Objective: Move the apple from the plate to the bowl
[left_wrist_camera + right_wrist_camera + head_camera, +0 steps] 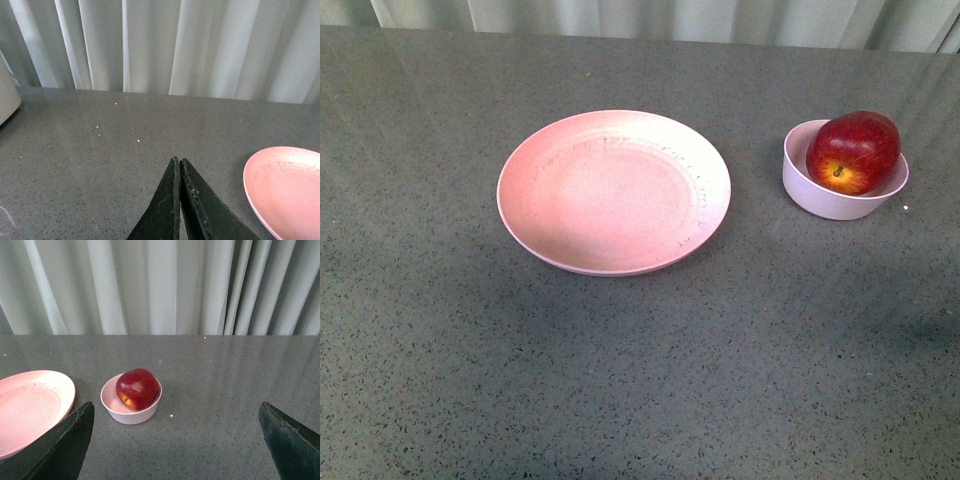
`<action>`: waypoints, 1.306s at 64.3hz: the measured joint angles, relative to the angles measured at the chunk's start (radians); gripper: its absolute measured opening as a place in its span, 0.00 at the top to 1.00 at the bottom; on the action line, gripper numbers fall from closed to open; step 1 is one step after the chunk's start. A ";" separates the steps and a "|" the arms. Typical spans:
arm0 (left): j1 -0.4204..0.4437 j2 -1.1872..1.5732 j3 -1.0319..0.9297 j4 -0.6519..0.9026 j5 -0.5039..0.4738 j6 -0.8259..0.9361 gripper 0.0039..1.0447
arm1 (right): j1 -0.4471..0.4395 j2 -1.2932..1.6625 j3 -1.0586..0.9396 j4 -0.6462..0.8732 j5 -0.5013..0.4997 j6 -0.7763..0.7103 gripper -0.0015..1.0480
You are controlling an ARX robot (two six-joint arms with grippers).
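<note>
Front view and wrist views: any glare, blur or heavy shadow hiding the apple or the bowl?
Front view: sharp, soft light, only a small highlight on the apple in the bowl. Right wrist view: clear, faint curtain reflection on the table. Left wrist view: fingertips close and slightly soft.

Glossy dark-red round apple [854, 150] showed a yellow-orange patch at the stem. Wide shallow plate [613, 190] was pale pink with faint dark speckles near the rim. Small smooth bowl [825, 196] was plain pinkish-white. Speckled grey tabletop [640, 380], pale pleated curtain [160, 285].
</note>
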 joint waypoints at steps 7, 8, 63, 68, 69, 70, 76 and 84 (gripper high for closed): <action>0.005 -0.090 -0.016 -0.070 0.008 0.001 0.99 | 0.000 0.000 0.000 0.000 -0.001 0.000 0.09; 0.005 -0.106 -0.018 -0.084 0.008 0.001 0.99 | 0.000 0.000 0.000 0.000 -0.001 0.000 0.09; 0.006 -0.640 -0.040 -0.568 0.008 0.002 0.99 | 0.000 0.000 0.000 0.000 0.000 0.000 0.09; 0.006 -0.666 -0.040 -0.595 0.008 0.002 0.99 | 0.000 0.000 0.000 0.000 0.000 0.000 0.09; 0.006 -0.674 -0.040 -0.602 0.008 0.002 0.99 | 0.000 0.000 0.000 0.000 0.000 0.000 0.09; 0.006 -0.677 -0.040 -0.605 0.008 0.002 0.99 | 0.000 0.000 0.000 0.000 0.000 0.000 0.09; 0.006 -0.711 -0.040 -0.639 0.008 0.002 0.99 | 0.000 0.000 0.000 0.000 -0.001 0.000 0.09; 0.006 -0.761 -0.040 -0.689 0.008 0.002 0.99 | 0.000 0.000 0.000 0.000 0.000 0.000 0.09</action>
